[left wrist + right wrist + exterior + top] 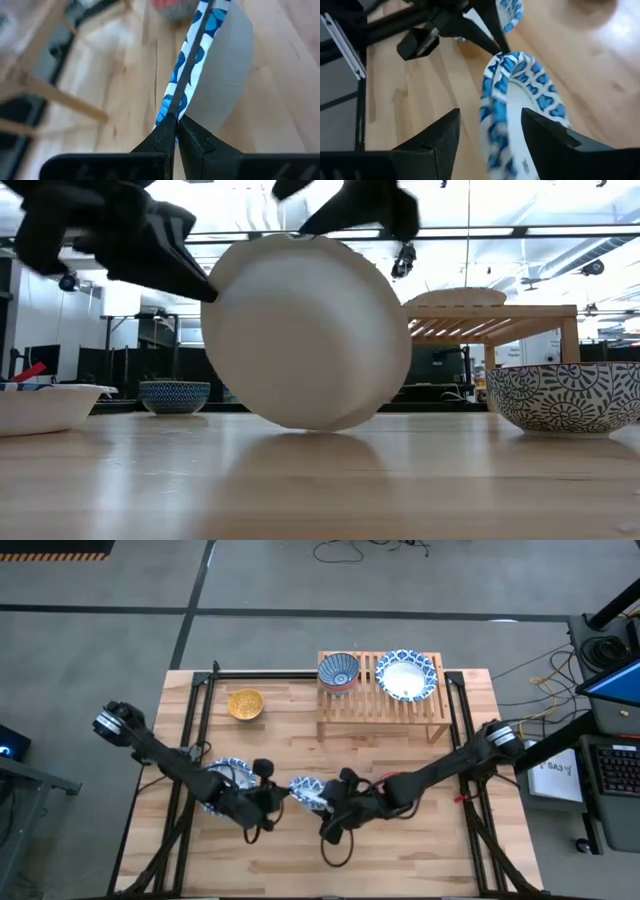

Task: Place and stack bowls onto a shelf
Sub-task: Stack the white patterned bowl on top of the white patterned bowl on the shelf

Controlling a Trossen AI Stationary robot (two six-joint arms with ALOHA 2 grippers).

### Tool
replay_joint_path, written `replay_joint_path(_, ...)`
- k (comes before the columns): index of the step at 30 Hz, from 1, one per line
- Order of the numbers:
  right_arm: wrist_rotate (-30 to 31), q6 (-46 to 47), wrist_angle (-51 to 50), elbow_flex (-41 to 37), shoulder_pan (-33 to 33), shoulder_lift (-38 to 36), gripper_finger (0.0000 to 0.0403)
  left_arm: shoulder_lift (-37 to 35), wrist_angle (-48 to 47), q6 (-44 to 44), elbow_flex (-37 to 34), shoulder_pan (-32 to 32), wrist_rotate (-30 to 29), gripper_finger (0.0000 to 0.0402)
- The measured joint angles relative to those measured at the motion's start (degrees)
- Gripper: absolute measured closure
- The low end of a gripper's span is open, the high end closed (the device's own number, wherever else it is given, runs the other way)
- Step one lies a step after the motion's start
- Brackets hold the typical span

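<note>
A large blue-and-white bowl (305, 790) stands tipped on its edge near the table's middle front. It shows as a big white round (305, 330) in the low view. My left gripper (278, 795) is shut on the bowl's rim. My right gripper (492, 125) is open at the bowl's right side (325, 802), one finger on each side of the rim (495, 95), with a gap showing on both sides. The wooden shelf (385, 705) at the far right carries a dark blue patterned bowl (338, 671) and a large blue-and-white bowl (406, 675). My left gripper pinches the bowl's rim (176, 102) between its two fingers, one on the blue-patterned face and one on the white face. The fingers come slanting down from the table's left. The bowl stands tilted on edge, its lower edge (310, 425) on the table.
Another blue-and-white bowl (225, 778) sits on the table under my left arm. A yellow bowl (245, 704) sits left of the shelf. In the low view a patterned bowl (565, 395) stands at the right, and two more bowls (175, 395) (40, 405) at the left.
</note>
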Motion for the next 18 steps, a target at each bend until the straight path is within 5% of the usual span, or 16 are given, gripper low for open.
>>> replay_joint_path(7, 4.81, -1.78, -5.08, -0.44, 0.38, -5.97, 0.0202, -7.25, -8.30, -2.40, 6.94, 2.74, 4.20, 0.0401)
replay_joint_path(13, 5.68, -2.80, -4.91, -1.33, 0.42, -6.92, 0.0202, -11.96, -11.17, -9.69, 8.80, 11.26, 21.02, 0.0401)
replay_joint_path(18, 5.63, -2.14, -5.16, -2.62, 0.54, -5.09, 0.0202, -11.23, -12.72, -9.25, 7.74, 12.71, 20.95, 0.0401)
